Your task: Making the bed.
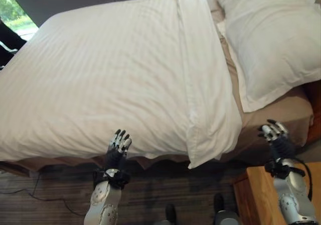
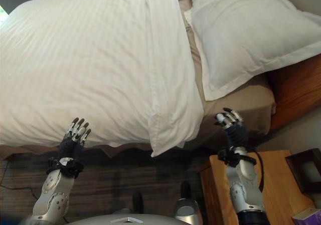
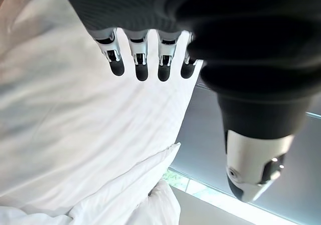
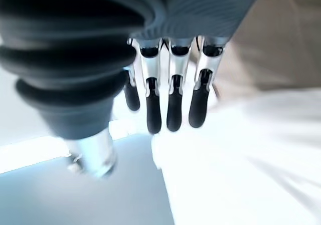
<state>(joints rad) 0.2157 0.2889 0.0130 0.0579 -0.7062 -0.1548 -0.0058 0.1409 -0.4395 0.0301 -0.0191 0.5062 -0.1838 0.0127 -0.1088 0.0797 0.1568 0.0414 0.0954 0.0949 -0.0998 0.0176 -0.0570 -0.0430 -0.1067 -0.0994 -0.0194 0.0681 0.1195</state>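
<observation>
The duvet point(image 1: 110, 74) covers the bed point(image 1: 281, 112), its folded corner overhanging the near edge. Both hands, left point(image 1: 118, 147) and right point(image 1: 275, 133), hover empty, left fingers straight, right fingers half bent. Probably pinch that corner and pull it square.

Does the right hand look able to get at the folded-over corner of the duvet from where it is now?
Probably yes: the right hand, fingers half open, is beside the duvet corner, with bare tan sheet between them and nothing blocking.

wooden nightstand point(image 2: 261, 185), dark floor point(image 2: 125, 177), window point(image 1: 12, 12)
</observation>
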